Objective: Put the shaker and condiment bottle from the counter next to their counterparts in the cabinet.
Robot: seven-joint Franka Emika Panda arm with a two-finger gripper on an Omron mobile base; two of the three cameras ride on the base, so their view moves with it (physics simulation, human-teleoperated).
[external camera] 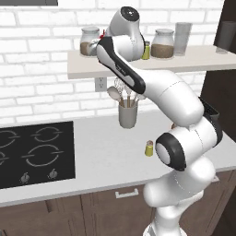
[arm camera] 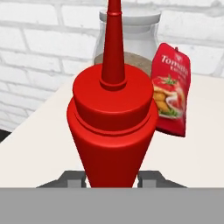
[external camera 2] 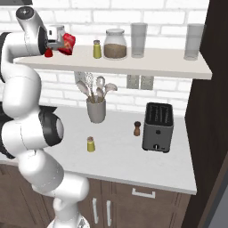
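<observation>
Hob (external camera: 32, 154) sits at the left end of the counter (external camera: 106, 161), four rings, two knobs on its near edge.

Arm reaches up to the left end of the shelf (external camera 2: 147, 62). Gripper (arm camera: 112, 177) is nearly shut, fingers (arm camera: 74, 178) clamped on the body of the red condiment bottle (arm camera: 112, 127). Nozzle points up. In the right base view the bottle (external camera 2: 48, 52) shows as a red bit just below the hand, at the shelf's left end; can't tell whether its base touches the board.

Just right of the bottle on the shelf: a red tomato-sauce packet (arm camera: 171, 92), standing, tilted a little. Can't tell if it touches the bottle. Behind both, against the wall, a glass jar (arm camera: 131, 41) with brown contents.

Further right along the shelf: a small yellow-green shaker (external camera 2: 97, 49), then a second glass jar (external camera 2: 115, 44) just beside it, then a tall grey tumbler (external camera 2: 138, 40), and another tumbler (external camera 2: 194, 42) near the right end.

On the counter below: grey utensil holder (external camera 2: 96, 109) with spoons and a whisk, by the wall. The task's shaker (external camera 2: 91, 144) stands upright nearer the front edge, well apart from the gripper. Right of it a small brown pepper mill (external camera 2: 137, 128), then a dark toaster (external camera 2: 158, 127) just beside that.
</observation>
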